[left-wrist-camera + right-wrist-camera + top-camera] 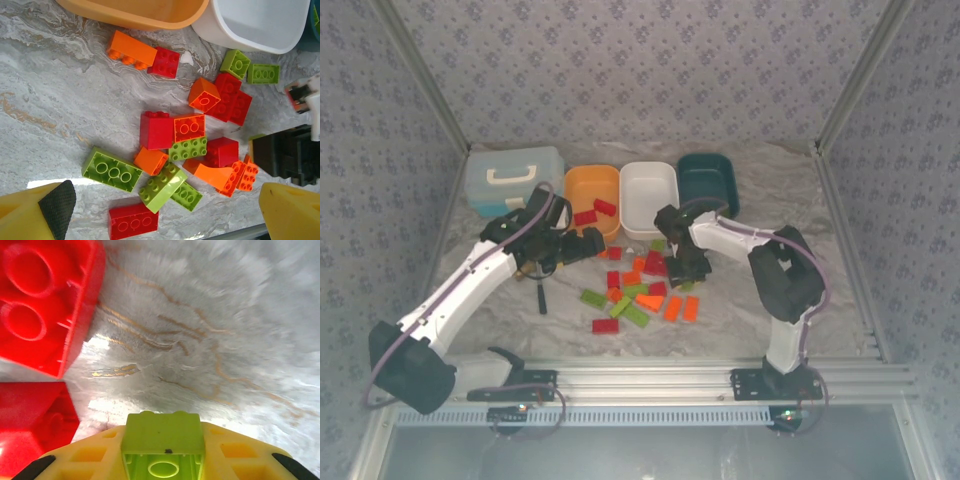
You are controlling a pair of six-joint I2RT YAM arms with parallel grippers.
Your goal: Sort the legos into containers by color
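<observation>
Lime-green brick (pixel 162 437) sits pinched in the right tool (pixel 685 266); the left tool (pixel 588 244) hangs wide open, empty. If that hold is shallow, it may twist free on lifting.

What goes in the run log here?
left gripper: open near loose bricks | right gripper: shut on small lime green plastic brick | orange plastic tray: two red bricks
</observation>
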